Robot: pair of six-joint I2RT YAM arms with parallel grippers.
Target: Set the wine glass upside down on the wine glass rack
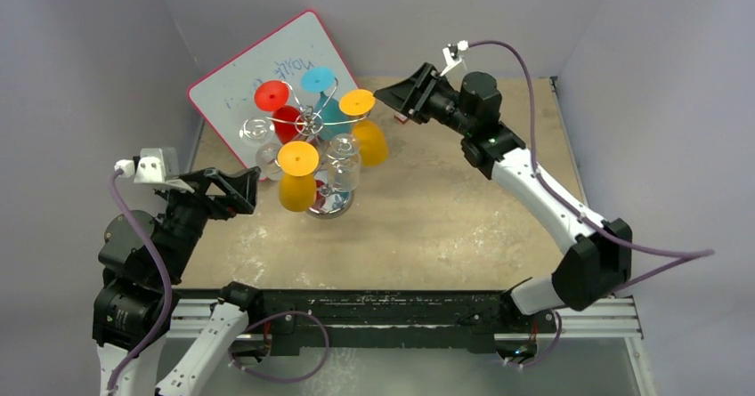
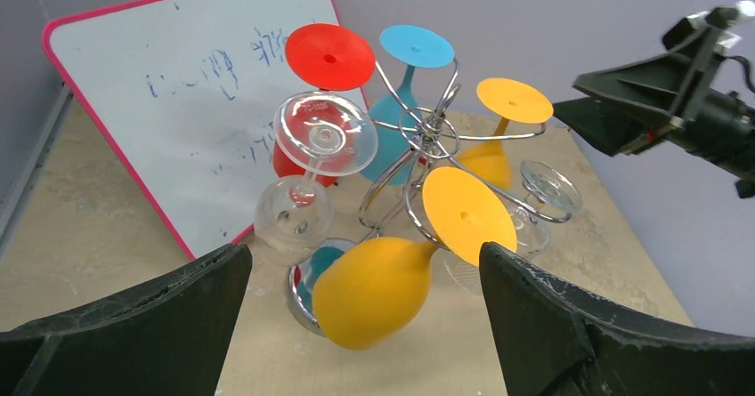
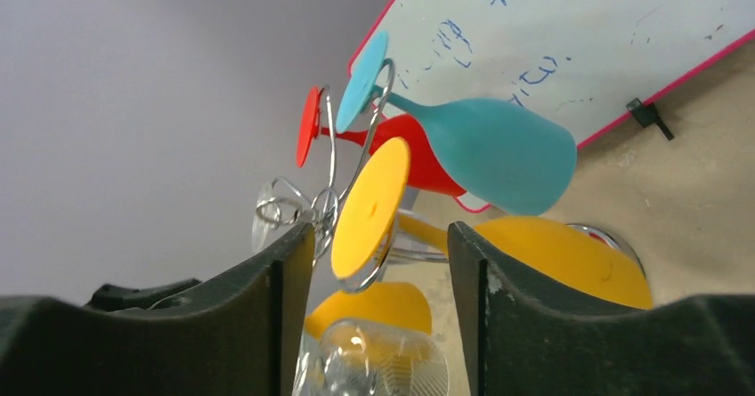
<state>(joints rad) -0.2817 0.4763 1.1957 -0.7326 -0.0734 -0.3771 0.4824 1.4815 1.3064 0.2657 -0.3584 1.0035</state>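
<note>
Hovering at the left of the worktop: left hand, fingers spread wide with nothing between them. It points at the rack from near by and touches nothing.

Propped behind it, back left: pink-framed whiteboard with blue scribbles. It has no part in the job.

Centre: wine glass rack, silver wire on a shiny round base, heavily loaded. Hanging bowl-down from its arms, left to right:
- one clear glass
- one red glass
- one yellow glass, at the front
- one teal glass, at the back
- a second clear glass

Right side of the rack: the wine glass, yellow, foot up and bowl down, its stem caught in a wire arm. It hangs with nothing holding it.

Just right of that: right hand, fingers parted and grasping nothing. Its wrist view shows the yellow foot out beyond the fingertips, not pinched by them.

Status, as I read it: the placing looks done, with the glass seated upside down on the rack. What seems left is drawing the right hand back without brushing the foot.

In the way: the teal bowl and the second clear glass crowd that arm closely. With so many glasses hung together, a knock to one would likely set its neighbours swinging.
</note>
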